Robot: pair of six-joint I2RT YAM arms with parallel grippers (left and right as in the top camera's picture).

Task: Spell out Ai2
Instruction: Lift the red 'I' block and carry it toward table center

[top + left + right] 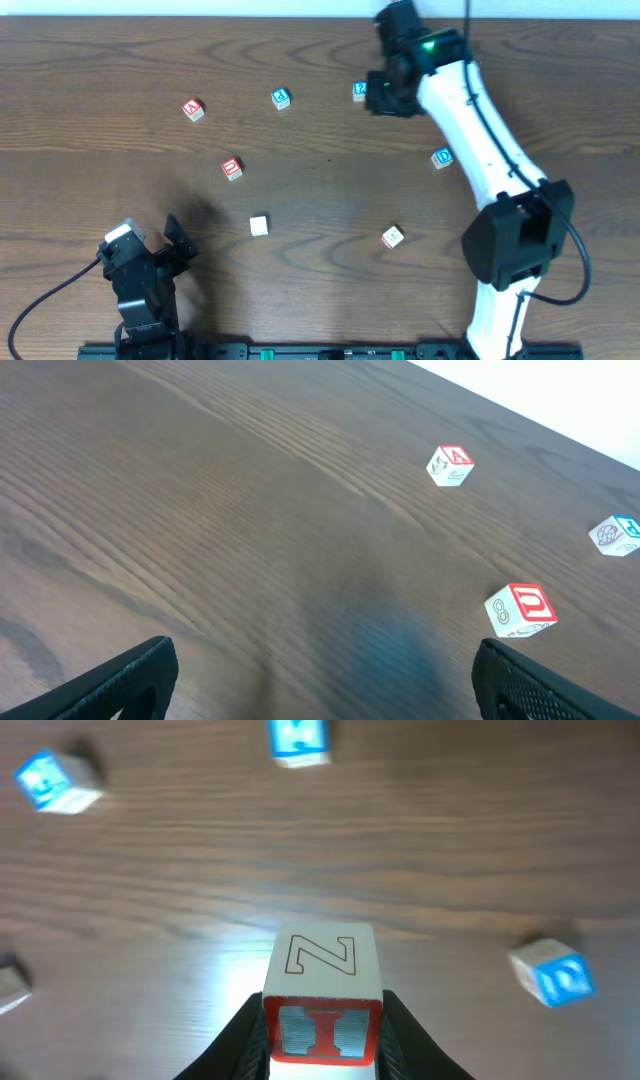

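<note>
My right gripper [322,1025] is shut on a red letter I block [322,970] whose side face shows an N, held well above the table. In the overhead view this gripper [385,93] is at the far side, right beside the blue 2 block [360,90], and hides the I block. The red A block [193,109] lies at the far left and also shows in the left wrist view [449,464]. My left gripper [320,680] is open and empty near the front left [150,262].
A blue block [281,97], a blue D block [441,157], a red block [231,168], a white block [259,226] and a white-red block [393,236] lie scattered. Three blue blocks [298,740] [58,780] [553,972] surround the held block.
</note>
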